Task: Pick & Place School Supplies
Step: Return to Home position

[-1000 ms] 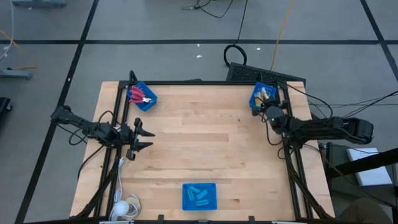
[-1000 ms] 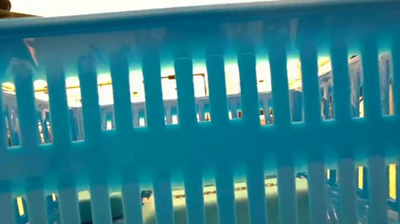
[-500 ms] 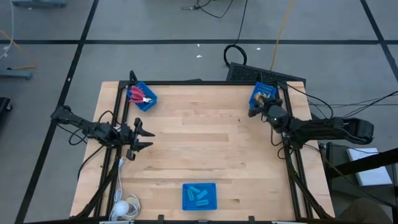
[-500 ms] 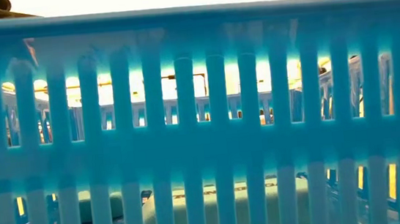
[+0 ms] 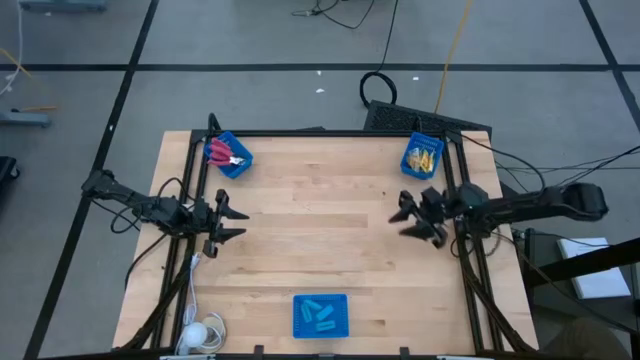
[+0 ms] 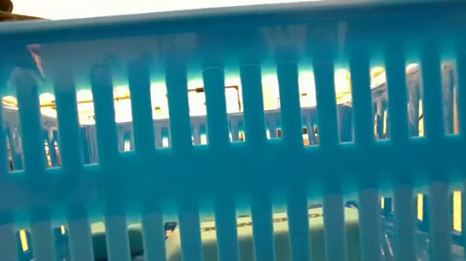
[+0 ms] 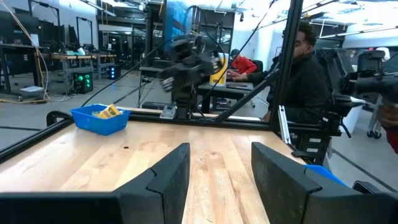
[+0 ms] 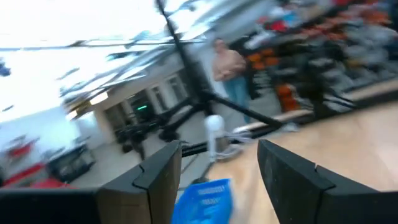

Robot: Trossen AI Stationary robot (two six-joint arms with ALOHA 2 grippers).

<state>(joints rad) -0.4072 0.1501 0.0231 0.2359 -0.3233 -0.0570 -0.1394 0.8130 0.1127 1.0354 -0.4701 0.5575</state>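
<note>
The school supplies lie in three blue bins. Red-handled scissors (image 5: pixel 222 152) are in the far-left bin (image 5: pixel 238 165). Yellow packs (image 5: pixel 424 156) fill the far-right bin (image 5: pixel 409 163), with the same packs (image 7: pixel 107 111) showing in the left wrist view. Light-blue pieces (image 5: pixel 319 313) rest in the bin at the near edge (image 5: pixel 299 328). My right gripper (image 5: pixel 403 215) hovers open over the table's right part, nearer than the yellow-pack bin, pointing toward the left edge with nothing between its fingers (image 8: pixel 163 174). My left gripper (image 5: pixel 240 222) waits open at the left side, empty (image 7: pixel 221 168).
The near bin's slotted wall (image 6: pixel 235 156) fills the low view. A black frame (image 5: pixel 330 132) runs along the table's far and side edges. Cables and a white lump (image 5: pixel 200 333) lie at the near left corner. People (image 7: pixel 308 74) are beyond the table.
My right gripper has drawn away from the yellow-pack bin toward the near edge and the table's middle, rising. It has swung from pointing down into the bin to pointing about level toward the left edge. The packs stay in their bin.
</note>
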